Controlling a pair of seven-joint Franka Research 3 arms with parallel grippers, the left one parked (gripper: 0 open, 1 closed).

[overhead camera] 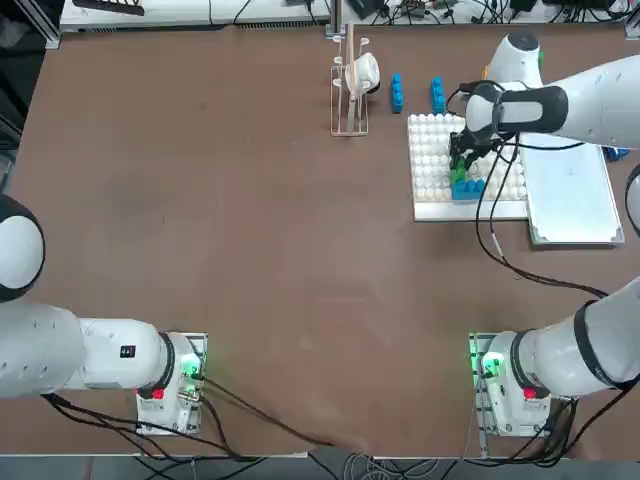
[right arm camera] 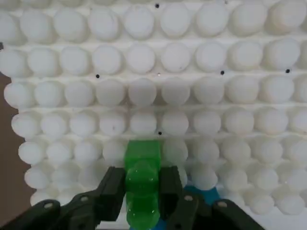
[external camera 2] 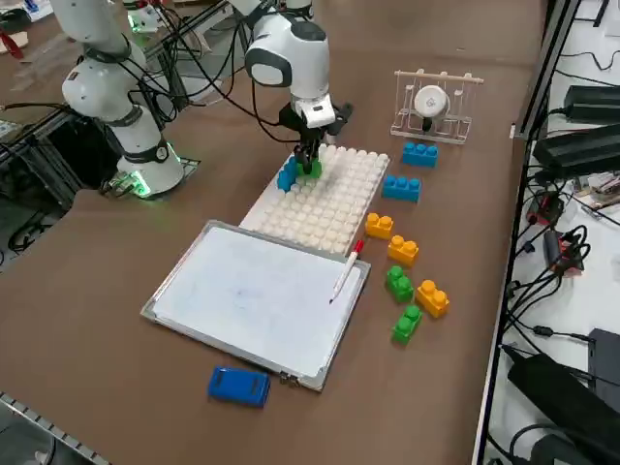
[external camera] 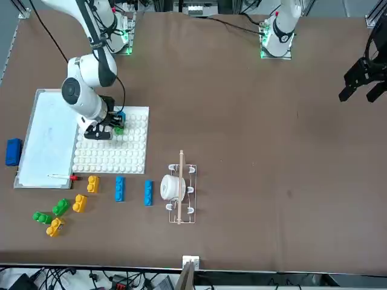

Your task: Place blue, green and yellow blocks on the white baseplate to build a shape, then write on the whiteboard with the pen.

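Gripper: your right gripper (right arm camera: 142,191) is clamped on a green block (right arm camera: 142,189).
Position: you're over the white baseplate (right arm camera: 192,96), beside a blue block (external camera 2: 287,174).

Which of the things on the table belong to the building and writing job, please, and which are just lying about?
Job:
- right gripper, shut on a green block
- baseplate, a blue block on it
- loose blocks: blue, yellow, green
- whiteboard
- pen

Lying about:
- eraser
- wire rack holding a white cup
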